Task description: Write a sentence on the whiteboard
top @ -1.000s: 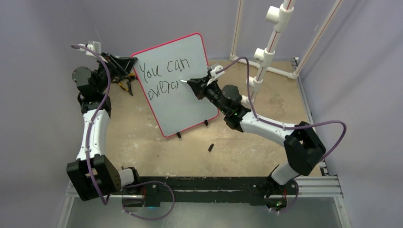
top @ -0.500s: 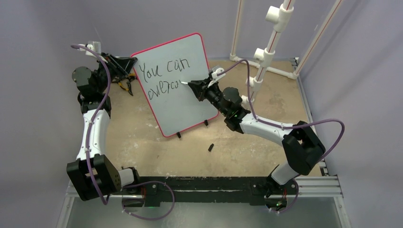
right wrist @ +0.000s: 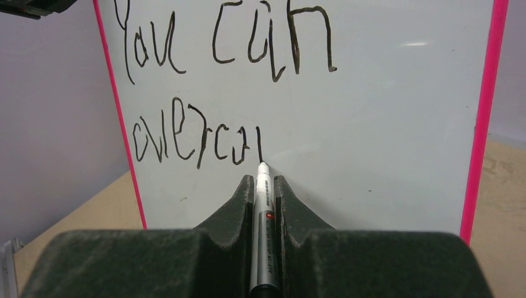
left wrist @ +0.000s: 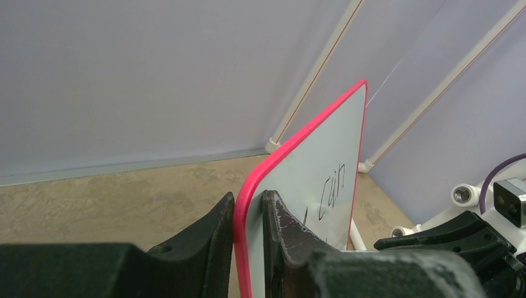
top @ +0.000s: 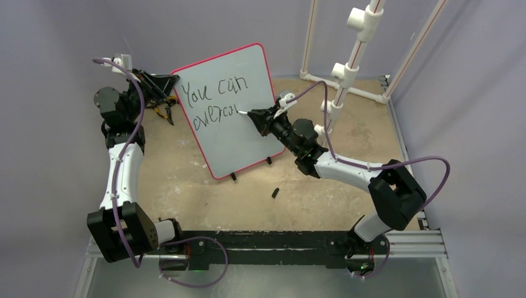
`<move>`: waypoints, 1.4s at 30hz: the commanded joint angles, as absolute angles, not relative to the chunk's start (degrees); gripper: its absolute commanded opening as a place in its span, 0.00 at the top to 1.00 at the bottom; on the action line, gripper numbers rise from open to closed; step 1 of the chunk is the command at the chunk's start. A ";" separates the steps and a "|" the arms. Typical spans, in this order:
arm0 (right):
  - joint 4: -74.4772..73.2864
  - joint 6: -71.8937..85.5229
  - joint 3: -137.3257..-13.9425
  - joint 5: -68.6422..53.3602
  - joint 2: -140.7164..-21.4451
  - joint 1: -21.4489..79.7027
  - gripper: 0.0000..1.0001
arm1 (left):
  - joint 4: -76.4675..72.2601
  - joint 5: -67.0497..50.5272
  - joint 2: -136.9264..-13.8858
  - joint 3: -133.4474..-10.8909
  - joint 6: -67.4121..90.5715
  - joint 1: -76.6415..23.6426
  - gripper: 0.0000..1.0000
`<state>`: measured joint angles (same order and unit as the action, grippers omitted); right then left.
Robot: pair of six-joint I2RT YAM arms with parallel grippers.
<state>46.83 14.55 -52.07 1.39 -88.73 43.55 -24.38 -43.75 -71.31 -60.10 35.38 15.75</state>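
The whiteboard [top: 239, 133] stands tilted on small black feet, white with a red-pink rim. The sentence [top: 214, 93] on it reads "You can" above "overco" plus one upright stroke [right wrist: 259, 144]. My right gripper [top: 255, 114] is shut on a white and silver marker [right wrist: 263, 211], whose tip touches the board at the foot of that stroke. My left gripper [top: 166, 87] is shut on the whiteboard's left rim [left wrist: 257, 180], one finger on each face. The whiteboard [right wrist: 384, 112] fills the right wrist view.
A small black marker cap [top: 274, 192] lies on the tan table in front of the board. A white PVC pipe frame [top: 347, 68] stands at the back right. Purple walls close in the back and sides.
My right gripper moved down the board with the marker; a new upright stroke now follows "overco". The left arm and the board have not moved.
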 commanded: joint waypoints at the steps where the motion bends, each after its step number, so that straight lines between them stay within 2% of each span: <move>1: 51.61 15.51 -53.75 2.26 -88.51 43.24 1.00 | -24.68 -44.74 -71.28 -59.46 35.39 15.95 0.83; 14: 50.17 14.46 -57.33 1.73 -90.89 43.22 1.00 | -24.67 -44.74 -71.43 -59.45 35.44 15.99 0.83; 25: 51.14 15.12 -55.20 7.62 -88.63 43.15 1.00 | -24.65 -44.79 -71.46 -59.51 35.44 15.99 0.83; 42: 51.48 15.79 -49.47 7.82 -86.80 43.07 1.00 | -24.87 -44.91 -71.42 -59.48 35.60 16.00 0.83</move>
<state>50.11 15.09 -51.09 5.54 -88.68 43.55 -24.43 -43.75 -71.35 -60.10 35.40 15.75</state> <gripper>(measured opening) 0.123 0.196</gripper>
